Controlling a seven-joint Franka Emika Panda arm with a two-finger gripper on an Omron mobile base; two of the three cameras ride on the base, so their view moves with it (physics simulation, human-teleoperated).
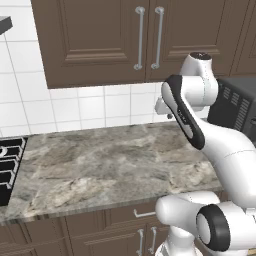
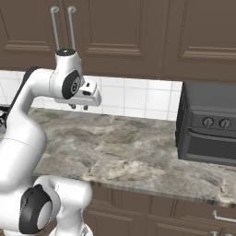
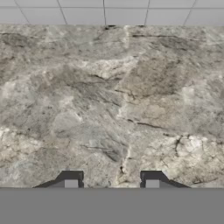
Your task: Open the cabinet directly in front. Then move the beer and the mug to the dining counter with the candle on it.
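Observation:
The cabinet [image 1: 95,35] hangs on the wall straight ahead with both dark brown doors shut. Its two silver bar handles [image 1: 140,37] stand side by side at the middle seam, and they also show at the upper left of the right base view on the cabinet [image 2: 110,32]. My gripper [image 2: 79,107] hangs below the handles, above the stone worktop [image 3: 113,96], pointing down. It is open with nothing between its fingers [image 3: 70,178]. In the left base view the gripper [image 1: 165,112] is partly hidden behind my arm. The beer, the mug and the dining counter are out of view.
A dark grey oven box [image 2: 207,129] stands on the worktop to the right, near the arm [image 1: 240,105]. A black stove [image 1: 10,165] borders the worktop on the left. White tiles [image 1: 75,107] back the worktop, and brown drawers [image 1: 125,215] run under it.

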